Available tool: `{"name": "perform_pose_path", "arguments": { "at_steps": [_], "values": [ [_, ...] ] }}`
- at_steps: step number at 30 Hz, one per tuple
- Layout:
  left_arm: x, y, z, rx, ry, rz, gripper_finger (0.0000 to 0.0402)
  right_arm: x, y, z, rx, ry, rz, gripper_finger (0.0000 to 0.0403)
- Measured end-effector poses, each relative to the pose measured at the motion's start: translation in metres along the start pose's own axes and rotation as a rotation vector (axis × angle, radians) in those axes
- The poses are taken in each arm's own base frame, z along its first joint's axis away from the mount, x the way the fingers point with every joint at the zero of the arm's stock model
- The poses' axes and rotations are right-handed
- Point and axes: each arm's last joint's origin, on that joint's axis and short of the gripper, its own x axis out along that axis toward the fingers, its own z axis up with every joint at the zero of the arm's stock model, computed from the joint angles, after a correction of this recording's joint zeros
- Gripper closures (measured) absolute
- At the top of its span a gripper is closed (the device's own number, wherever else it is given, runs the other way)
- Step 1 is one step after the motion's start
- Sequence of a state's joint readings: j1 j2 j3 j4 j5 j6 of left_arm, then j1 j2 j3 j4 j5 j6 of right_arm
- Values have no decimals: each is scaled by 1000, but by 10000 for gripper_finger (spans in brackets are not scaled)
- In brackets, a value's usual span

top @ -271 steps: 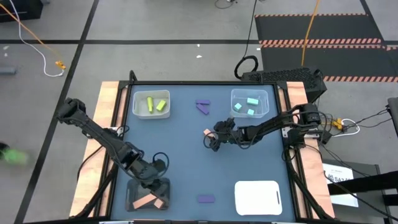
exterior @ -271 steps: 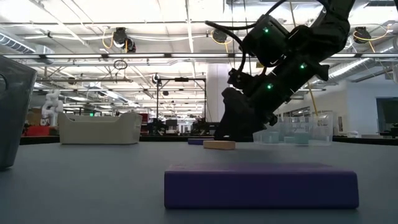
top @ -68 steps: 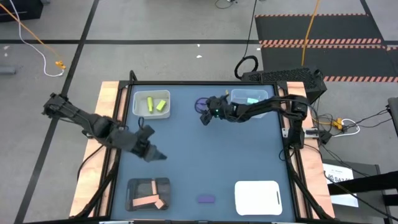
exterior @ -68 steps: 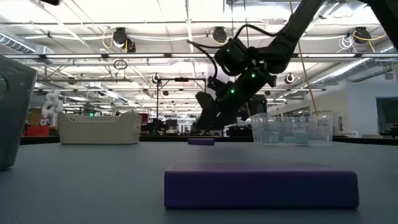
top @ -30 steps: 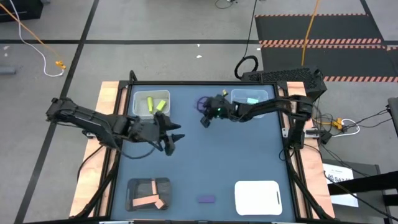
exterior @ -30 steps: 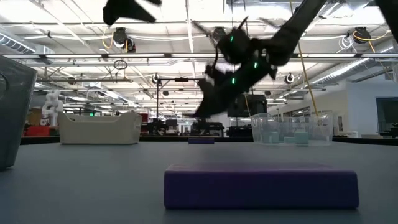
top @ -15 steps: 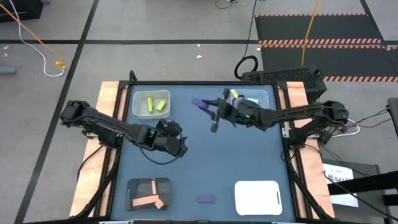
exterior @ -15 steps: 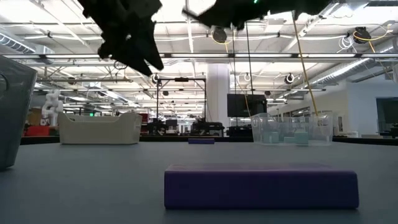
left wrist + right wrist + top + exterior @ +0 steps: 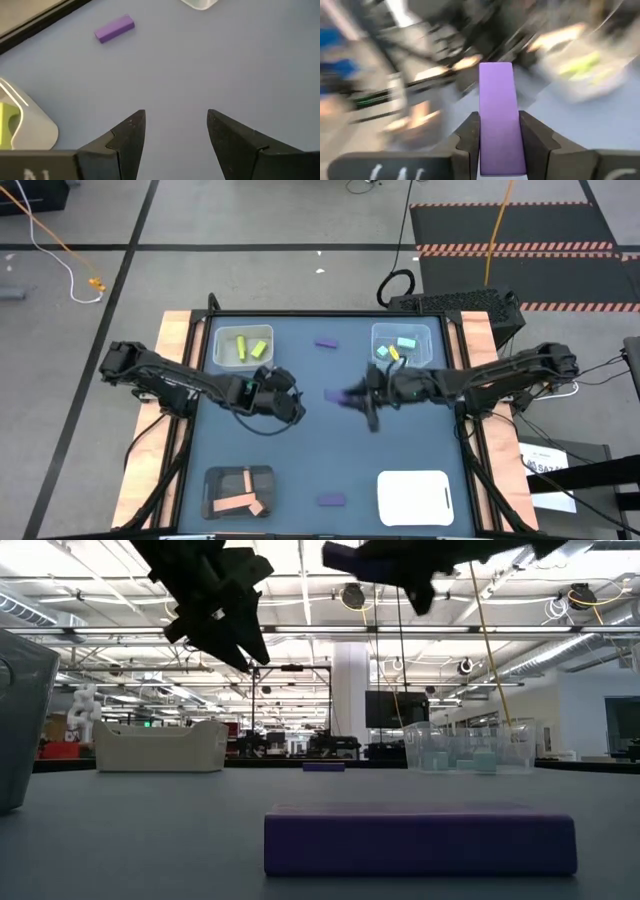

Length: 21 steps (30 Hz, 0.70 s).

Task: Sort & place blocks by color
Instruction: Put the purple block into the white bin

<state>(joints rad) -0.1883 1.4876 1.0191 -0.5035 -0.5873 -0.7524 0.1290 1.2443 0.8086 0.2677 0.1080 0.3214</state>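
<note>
My right gripper (image 9: 352,397) hangs over the middle of the table, shut on a purple bar block (image 9: 334,395); the low view shows it high above the surface (image 9: 345,557). My left gripper (image 9: 295,410) hovers just left of it, open and with nothing between its fingers (image 9: 175,114). A second purple block (image 9: 325,342) lies flat at the far middle of the table, and a third (image 9: 331,500) lies flat near the front edge. My right gripper pinches the purple bar's two long sides (image 9: 485,135) between its two fingers. The fingers lie along the bar, roughly level and pointing toward the table's left. The bar's free end (image 9: 496,75) sticks out past the fingertips. It is lifted clear of the table.
A whitish-grey tray (image 9: 219,358) with yellow-green blocks stands far left. A clear tray (image 9: 428,352) with mint-teal blocks stands far right. A black tray (image 9: 212,480) with salmon blocks sits near left, a white tray (image 9: 415,495) near right.
My right gripper has risen from the far middle of the table with a purple bar and carried it toward the near edge, over the table's middle. One purple block has stayed at the far middle. My left gripper has come in beside it.
</note>
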Motion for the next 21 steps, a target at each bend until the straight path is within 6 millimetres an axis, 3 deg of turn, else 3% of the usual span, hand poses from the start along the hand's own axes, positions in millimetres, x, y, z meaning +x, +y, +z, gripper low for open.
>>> {"name": "perform_pose_path", "arguments": {
  "at_steps": [8,16,21],
  "values": [
    [6,2,12,16,-58,-20,188,-36,42,-27,389,344,314,317],
    [11,9,19,-5,-73,-3,188,-68,74,-75,540,646,399,317],
    [14,12,26,-42,-100,-5,188,-83,81,-106,655,843,385,315]
  ]
}}
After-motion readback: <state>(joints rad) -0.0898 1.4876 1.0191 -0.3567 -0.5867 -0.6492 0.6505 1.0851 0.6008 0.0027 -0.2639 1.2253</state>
